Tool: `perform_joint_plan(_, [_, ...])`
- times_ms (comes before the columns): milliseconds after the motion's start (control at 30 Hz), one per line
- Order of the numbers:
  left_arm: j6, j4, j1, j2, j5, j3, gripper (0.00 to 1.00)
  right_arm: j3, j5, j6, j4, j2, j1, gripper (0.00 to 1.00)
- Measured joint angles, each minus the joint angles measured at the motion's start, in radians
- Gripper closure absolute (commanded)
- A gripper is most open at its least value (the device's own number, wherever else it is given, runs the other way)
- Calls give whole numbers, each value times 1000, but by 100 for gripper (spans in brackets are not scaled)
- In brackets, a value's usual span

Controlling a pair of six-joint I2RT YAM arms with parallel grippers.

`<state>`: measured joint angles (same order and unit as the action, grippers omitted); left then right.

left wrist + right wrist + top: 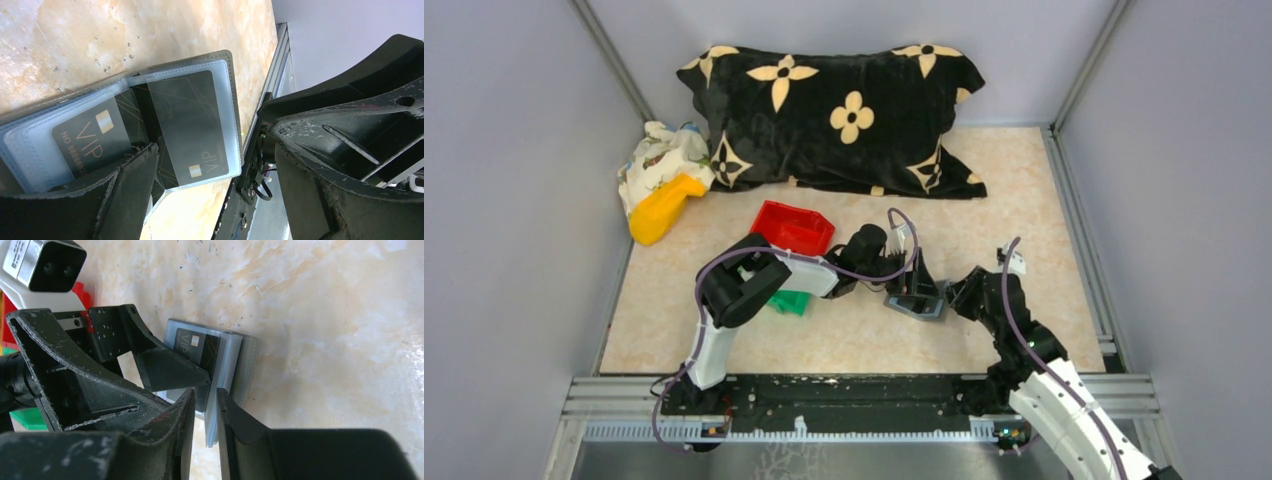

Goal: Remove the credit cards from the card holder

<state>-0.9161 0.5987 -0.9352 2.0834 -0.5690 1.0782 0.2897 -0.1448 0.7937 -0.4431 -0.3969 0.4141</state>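
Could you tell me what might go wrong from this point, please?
The right gripper is just off the edge of the card holder, not at a bare card, so it may close on nothing. The open left gripper rests only one finger on it, partly over a VIP card; the holder might pivot, or that card jam.

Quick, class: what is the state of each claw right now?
Left claw: open, one finger on the card holder.
Right claw: just off its edge; gripping nothing.
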Motion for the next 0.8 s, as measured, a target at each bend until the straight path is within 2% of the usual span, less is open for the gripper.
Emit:
perform_joint_plan(67, [0,0,1,0,0,0,8,0,19,-2,16,-18,2,88])
perform_joint_plan(100, [-1,0,2,0,0,0,8,0,23,-4,17,-17,2,98])
perform_joint_plan(133, [-1,0,2,0,0,0,9,0,25,-9,17,-14,2,100])
perform_joint_plan(400, [-35,17,10,14,-2,1,13,3,66,-20,52,-19,2,100])
perform_joint_plan(800, [-55,64,24,-38,26,-67,12,3,115,-16,102,-48,2,100])
